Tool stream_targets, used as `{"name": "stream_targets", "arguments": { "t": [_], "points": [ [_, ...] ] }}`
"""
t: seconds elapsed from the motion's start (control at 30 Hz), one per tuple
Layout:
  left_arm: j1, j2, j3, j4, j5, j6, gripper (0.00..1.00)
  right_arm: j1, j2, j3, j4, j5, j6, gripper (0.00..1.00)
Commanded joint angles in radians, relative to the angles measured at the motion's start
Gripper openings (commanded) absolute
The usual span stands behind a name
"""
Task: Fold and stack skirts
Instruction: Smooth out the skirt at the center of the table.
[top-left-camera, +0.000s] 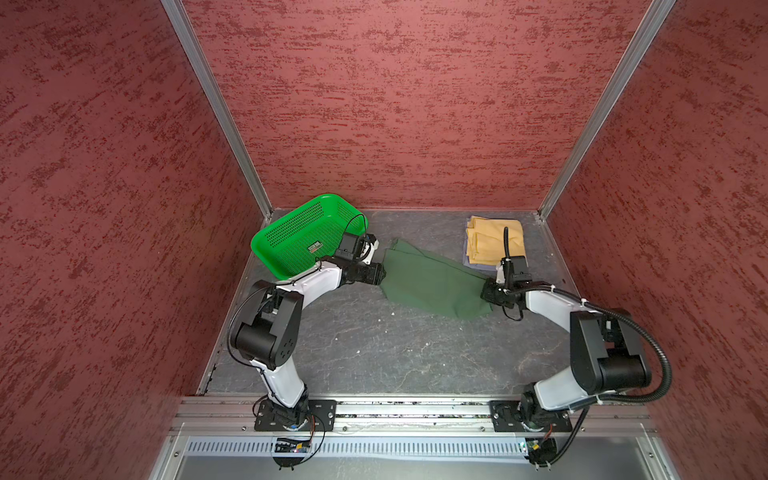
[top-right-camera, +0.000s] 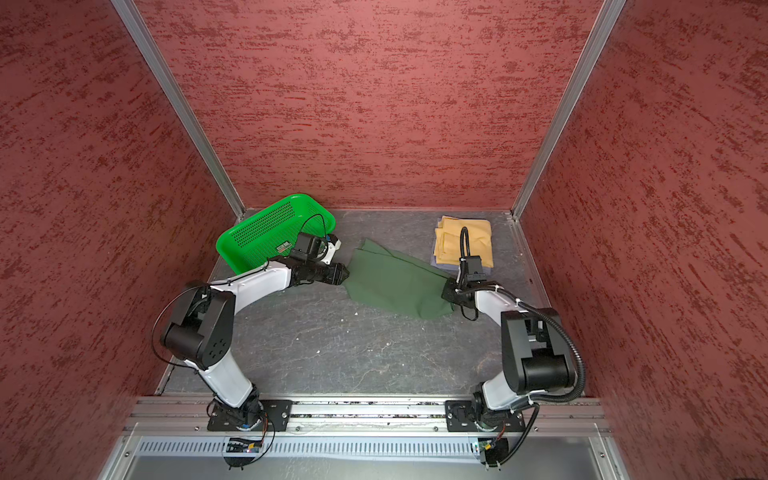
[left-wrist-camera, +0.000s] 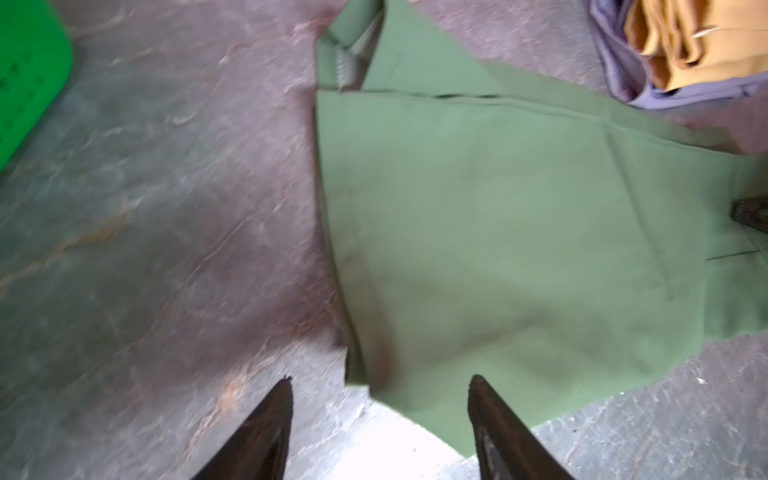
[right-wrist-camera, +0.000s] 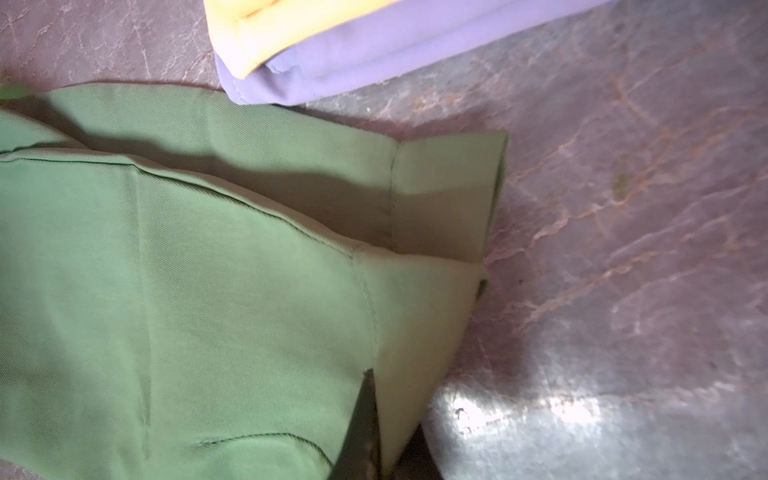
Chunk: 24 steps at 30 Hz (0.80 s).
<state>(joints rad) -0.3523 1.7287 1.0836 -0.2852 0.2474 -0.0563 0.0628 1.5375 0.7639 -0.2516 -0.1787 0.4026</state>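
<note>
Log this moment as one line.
left jaws: open at dark green skirt edge | right jaws: shut on it | stack: mustard skirt on lavender skirt

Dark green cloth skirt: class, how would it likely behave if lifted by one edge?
Probably floppy: the dark green cloth skirt lies flat with soft folds and a turned-over hem, so it should drape. Its thin layers suggest that it is light. Pushed, it would probably bunch rather than slide.

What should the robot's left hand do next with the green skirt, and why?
Probably close the left gripper on the corner of the dark green skirt. That corner lies between its open jaws, while the right gripper is shut on the skirt's opposite edge. With both ends held, the skirt could be lifted and folded.
</note>
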Motion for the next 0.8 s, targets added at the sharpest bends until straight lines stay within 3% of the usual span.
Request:
{"name": "stream_targets", "arguments": {
  "t": [0.0,0.2,0.37,0.47,0.6,0.77],
  "points": [
    [0.005,-0.052,-0.049,-0.026,-0.031,-0.074,0.62,0.0,-0.003,0.01,0.001,-0.004,-0.017,0.0],
    [-0.023,-0.093,-0.132,0.025,0.039,-0.049,0.49,-0.001,0.0,0.011,0.001,-0.011,-0.024,0.0],
    [-0.088,-0.04,-0.099,0.038,0.026,0.003,0.44,0.0,0.001,0.015,0.002,-0.015,-0.029,0.0],
    [-0.128,0.037,-0.024,0.006,-0.046,0.047,0.31,-0.001,0.001,0.02,0.004,-0.019,-0.029,0.0],
    [-0.184,0.127,0.064,-0.02,-0.159,0.11,0.26,0.0,-0.004,0.018,0.003,-0.022,-0.029,0.0],
    [-0.244,0.163,0.108,0.022,-0.204,0.162,0.27,0.0,-0.007,0.021,-0.006,-0.021,-0.036,0.0]
  ]
}}
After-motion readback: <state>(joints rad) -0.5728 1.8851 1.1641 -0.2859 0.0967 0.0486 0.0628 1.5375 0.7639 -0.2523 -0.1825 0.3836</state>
